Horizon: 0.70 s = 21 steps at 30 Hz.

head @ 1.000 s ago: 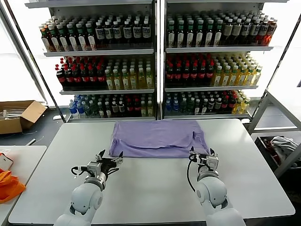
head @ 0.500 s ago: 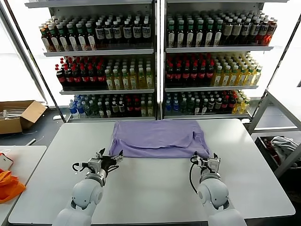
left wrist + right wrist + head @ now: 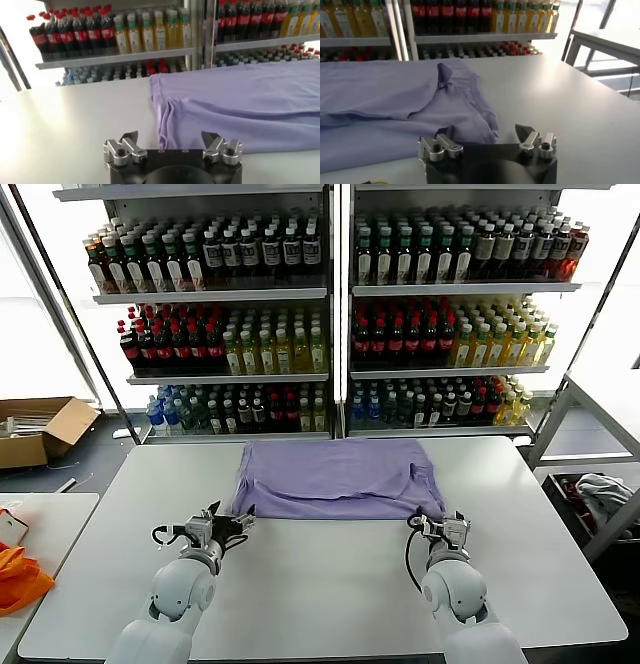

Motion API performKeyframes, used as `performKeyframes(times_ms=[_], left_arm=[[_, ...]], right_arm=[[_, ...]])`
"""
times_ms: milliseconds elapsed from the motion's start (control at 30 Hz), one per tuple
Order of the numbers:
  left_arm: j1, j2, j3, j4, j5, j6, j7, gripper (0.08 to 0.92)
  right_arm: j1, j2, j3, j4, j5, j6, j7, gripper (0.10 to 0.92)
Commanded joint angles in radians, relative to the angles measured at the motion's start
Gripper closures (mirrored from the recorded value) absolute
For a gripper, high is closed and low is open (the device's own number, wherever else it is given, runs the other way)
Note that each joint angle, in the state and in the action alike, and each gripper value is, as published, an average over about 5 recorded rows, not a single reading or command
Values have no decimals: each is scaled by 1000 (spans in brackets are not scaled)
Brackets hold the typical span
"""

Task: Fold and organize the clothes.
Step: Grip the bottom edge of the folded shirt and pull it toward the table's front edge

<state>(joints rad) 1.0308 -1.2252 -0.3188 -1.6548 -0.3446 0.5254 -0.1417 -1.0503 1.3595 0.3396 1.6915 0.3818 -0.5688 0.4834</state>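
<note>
The lavender T-shirt (image 3: 335,479) lies folded into a wide band on the far half of the white table (image 3: 330,584); no print shows. My left gripper (image 3: 228,526) is open and empty, just in front of the shirt's near left corner (image 3: 167,120). My right gripper (image 3: 437,526) is open and empty, just in front of the shirt's near right corner, where a sleeve (image 3: 470,117) bunches up. In the left wrist view my left gripper (image 3: 170,140) points at the shirt's folded left edge. In the right wrist view my right gripper (image 3: 485,134) sits at the sleeve's hem.
Shelves of bottles (image 3: 330,314) stand behind the table. An orange cloth (image 3: 20,569) lies on a side table at the left. A grey-white cloth pile (image 3: 600,494) sits in a bin at the right. A cardboard box (image 3: 40,429) is on the floor at the far left.
Both grippers have come down slightly toward the table at the shirt's near edge, the left one also shifting a little leftward. The shirt has not moved.
</note>
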Motion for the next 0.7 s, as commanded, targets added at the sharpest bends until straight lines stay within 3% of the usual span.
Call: performKeyframes(times_ms=[33, 533, 700], left_arm=[[6, 8, 9, 5, 10, 34, 6, 418], [73, 8, 15, -41, 84, 23, 66, 875], [98, 7, 4, -88, 92, -2, 57, 916]], right_arm=[[-9, 7, 1, -15, 8, -5, 4, 420], [-63, 13, -3, 22, 18, 1, 7, 852], [-87, 14, -9, 81, 30, -8, 12, 909]])
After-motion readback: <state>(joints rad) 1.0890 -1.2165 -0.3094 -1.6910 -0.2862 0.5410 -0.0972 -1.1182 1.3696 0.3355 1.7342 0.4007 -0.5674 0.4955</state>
